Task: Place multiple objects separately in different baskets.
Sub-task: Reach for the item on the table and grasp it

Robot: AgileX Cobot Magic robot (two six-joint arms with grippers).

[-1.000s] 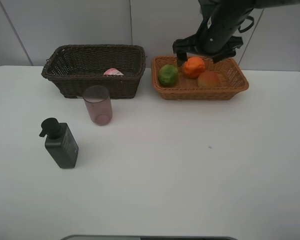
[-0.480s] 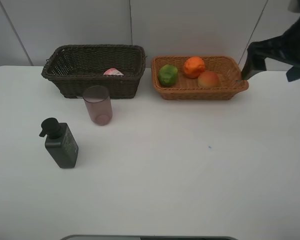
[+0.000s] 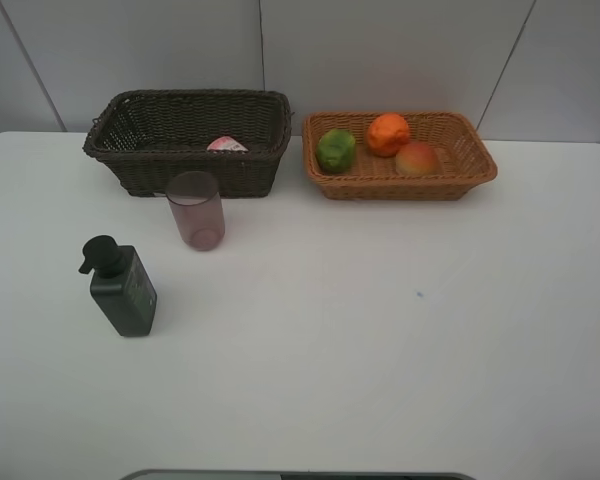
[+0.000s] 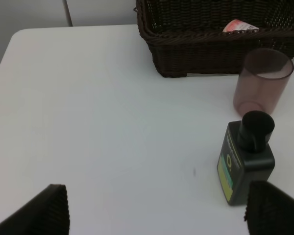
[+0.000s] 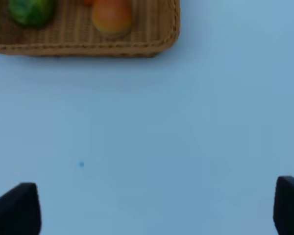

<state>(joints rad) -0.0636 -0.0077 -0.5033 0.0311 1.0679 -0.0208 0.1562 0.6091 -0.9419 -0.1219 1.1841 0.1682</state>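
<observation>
The dark brown basket (image 3: 188, 165) stands at the back left with the small pink-and-white object lying inside. To its right, the light tan basket (image 3: 400, 190) holds the green fruit (image 3: 335, 150), the orange (image 3: 388, 133) and the mango (image 3: 417, 158). The pink cup (image 3: 195, 210) stands upright in front of the dark basket. Nearer and to the left is the dark pump bottle (image 3: 122, 287). Neither arm shows in the high view. My left gripper (image 4: 157, 210) is open above the table beside the pump bottle (image 4: 246, 164). My right gripper (image 5: 152, 208) is open and empty, short of the tan basket (image 5: 88, 48).
A white table (image 3: 380, 330) carries everything, with a grey panelled wall behind the baskets. A small dark speck (image 3: 418, 294) marks the table right of centre. The table's front edge runs along the bottom of the high view.
My right arm drew back from above the tan basket, swung right, and left the high view. The orange stays in the basket. Nothing else moved.
</observation>
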